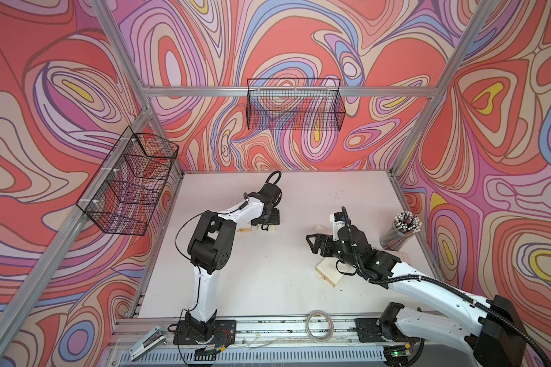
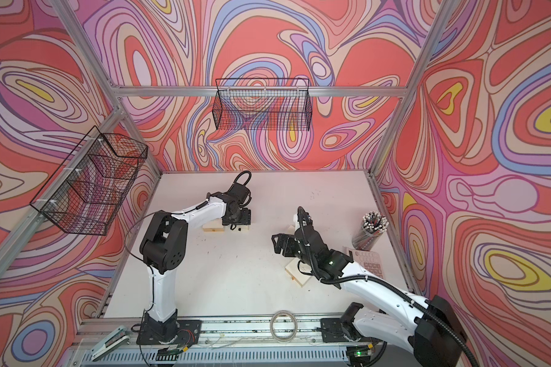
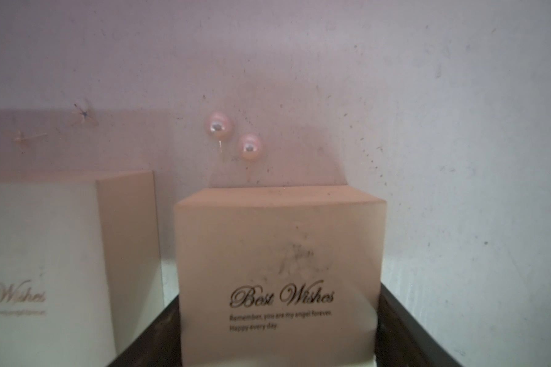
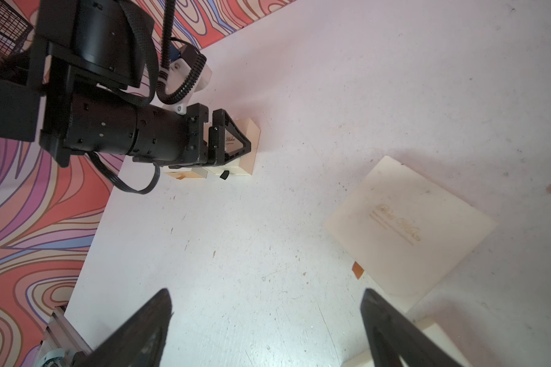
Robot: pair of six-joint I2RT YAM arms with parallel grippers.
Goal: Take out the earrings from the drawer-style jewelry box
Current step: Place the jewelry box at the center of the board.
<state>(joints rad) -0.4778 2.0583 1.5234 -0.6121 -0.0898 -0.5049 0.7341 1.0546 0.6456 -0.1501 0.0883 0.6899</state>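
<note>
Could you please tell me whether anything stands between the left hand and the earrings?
Yes: the cream cardboard "Best Wishes" box gripped in the left hand stands in between; the two round pinkish pearl earrings lie on the white table just beyond it.

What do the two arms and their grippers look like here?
White shells, black joints and base plates on both. The left arm has a thin black cable plus a ribbed hose at the wrist; a ribbed black hose runs along the right arm. The left gripper and right gripper are black, with triangular open-frame fingers.
</note>
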